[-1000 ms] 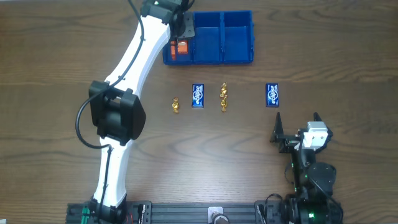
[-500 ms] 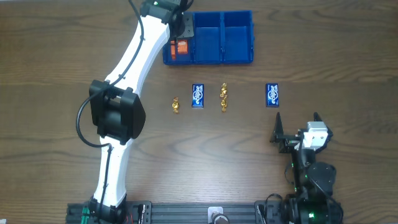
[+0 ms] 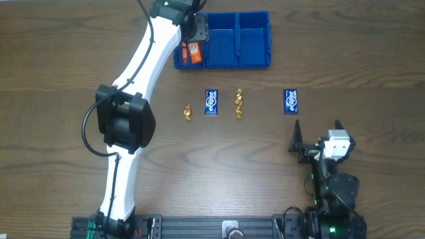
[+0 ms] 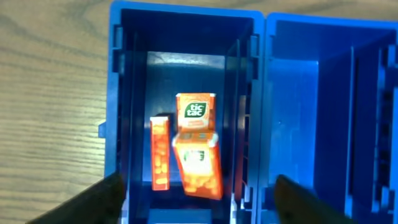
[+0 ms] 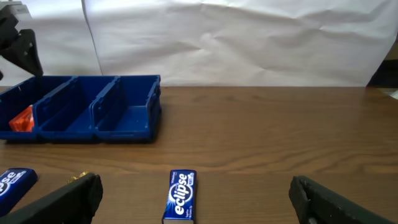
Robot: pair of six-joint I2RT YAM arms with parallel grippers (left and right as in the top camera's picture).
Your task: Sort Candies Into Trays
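Drop-off looks done: your left gripper [image 4: 202, 196] hangs released over the orange mint boxes [image 4: 198, 177] in the blue tray [image 4: 186, 12]; your right gripper [image 3: 316, 136] sits open. Next, fetch a gum pack [image 3: 211, 102].

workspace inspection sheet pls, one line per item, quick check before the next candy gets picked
surface: wooden table, bare apart from the job's things
job's things: blue tray with three compartments; three orange boxes in its left compartment, the other two empty; two gum packs and gold candies on the table in front of the tray
clutter: nothing seen
grippers: left gripper open above the tray's left compartment; right gripper open, near its base, holding nothing
cables: black cable looping beside the left arm, off the candies
surroundings: white sheet behind the table
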